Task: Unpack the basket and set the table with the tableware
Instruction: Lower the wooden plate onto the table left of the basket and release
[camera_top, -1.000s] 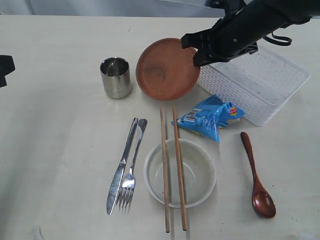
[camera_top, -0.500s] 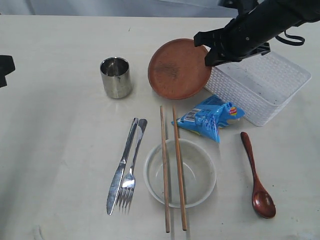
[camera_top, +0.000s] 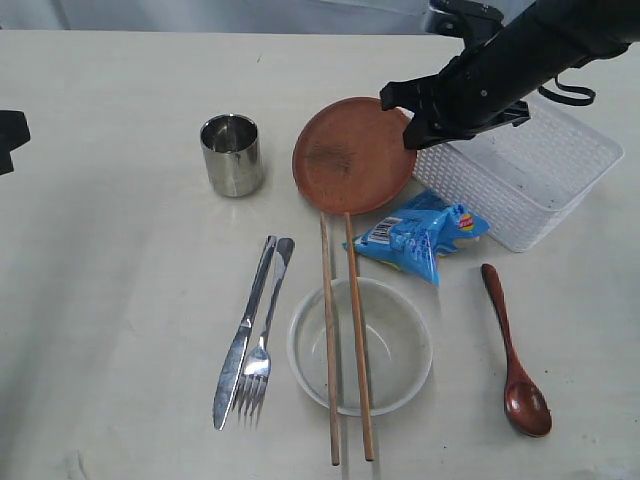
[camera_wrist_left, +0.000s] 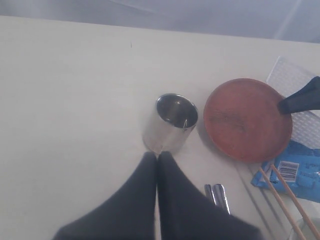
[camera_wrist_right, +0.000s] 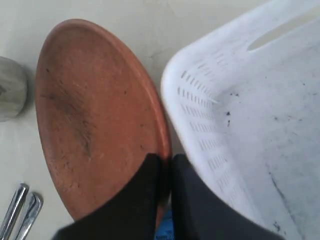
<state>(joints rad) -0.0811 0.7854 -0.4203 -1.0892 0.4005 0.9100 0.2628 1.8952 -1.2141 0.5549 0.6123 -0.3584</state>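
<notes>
The right gripper pinches the brown plate between its fingers at 2 o'clock, beside the basket; the left gripper has its fingers pressed together.

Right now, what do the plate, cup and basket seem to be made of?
The plate: likely unglazed clay or terracotta, matte reddish brown with dark scuffs; it could be wood. The cup: steel, polished, with bright reflections. The basket: white moulded plastic, lattice-perforated walls, slight sheen, dark specks inside.
</notes>
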